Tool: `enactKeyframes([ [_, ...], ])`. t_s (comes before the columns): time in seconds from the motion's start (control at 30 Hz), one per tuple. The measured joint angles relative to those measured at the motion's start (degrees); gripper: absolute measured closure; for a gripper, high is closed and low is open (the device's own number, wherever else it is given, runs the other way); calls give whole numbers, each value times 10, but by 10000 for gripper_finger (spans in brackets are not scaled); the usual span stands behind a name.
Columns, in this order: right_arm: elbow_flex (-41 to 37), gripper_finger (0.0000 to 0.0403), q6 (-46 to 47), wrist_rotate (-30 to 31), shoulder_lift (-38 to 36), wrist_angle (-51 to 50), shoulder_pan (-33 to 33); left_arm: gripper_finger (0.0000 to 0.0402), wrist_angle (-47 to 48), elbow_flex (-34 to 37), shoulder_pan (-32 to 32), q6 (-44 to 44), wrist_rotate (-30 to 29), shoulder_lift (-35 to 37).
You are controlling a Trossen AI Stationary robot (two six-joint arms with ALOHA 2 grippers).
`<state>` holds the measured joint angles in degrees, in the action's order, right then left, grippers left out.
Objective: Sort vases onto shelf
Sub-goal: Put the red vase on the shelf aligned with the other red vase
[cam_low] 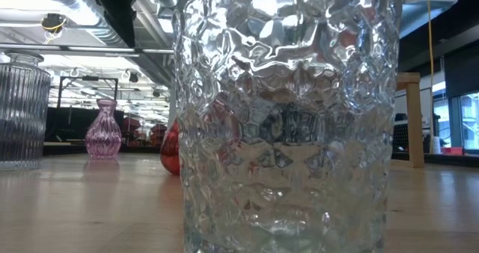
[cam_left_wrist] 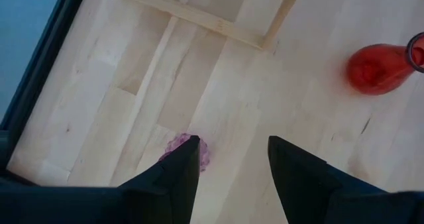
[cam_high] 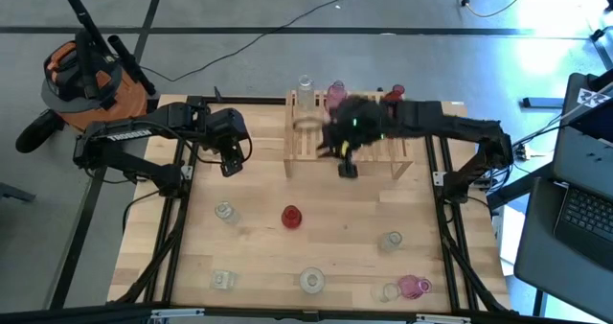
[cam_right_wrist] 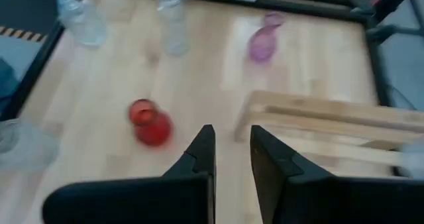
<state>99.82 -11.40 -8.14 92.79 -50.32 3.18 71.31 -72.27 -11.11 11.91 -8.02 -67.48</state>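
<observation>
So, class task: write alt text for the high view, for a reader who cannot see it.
Seen from above, two dark arms work at a wooden table: the right gripper hangs before the shelf, the left gripper waits open. A red vase and several clear vases stand scattered below.

Three vases [cam_high: 305, 87] stand on the shelf [cam_high: 305, 144]; others dot the table [cam_high: 259, 257] before it.

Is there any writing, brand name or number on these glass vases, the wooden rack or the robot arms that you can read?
None can be read.
Left arm: a pale strip of lettering, too small to read.
Vases, such as the red vase, and the shelf: no labels visible.
</observation>
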Motion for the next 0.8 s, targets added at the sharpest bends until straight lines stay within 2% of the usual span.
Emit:
enactKeyframes([
  [0.13, -33, 317, 64, 41, 0, 13, -78, 231, -4, 0, 0, 0, 0, 0],
  [0.3, -113, 244, 169, 117, 0, 77, -156, 230, -60, 15, 0, 1, -4, 1],
  [0.37, -158, 217, 207, 119, 0, 131, -175, 230, -91, 40, 0, 1, 16, 0],
  [0.47, -240, 186, 283, 121, 1, 238, -202, 231, -137, 95, 0, 0, 83, 0],
  [0.57, -319, 169, 357, 157, 1, 376, -226, 231, -196, 166, 5, 0, 148, 0],
  [0.63, -368, 165, 401, 195, 1, 449, -237, 231, -239, 212, 14, -1, 168, 0],
  [0.8, -435, 171, 446, 253, 1, 507, -242, 231, -357, 315, 47, -25, 169, 0],
])
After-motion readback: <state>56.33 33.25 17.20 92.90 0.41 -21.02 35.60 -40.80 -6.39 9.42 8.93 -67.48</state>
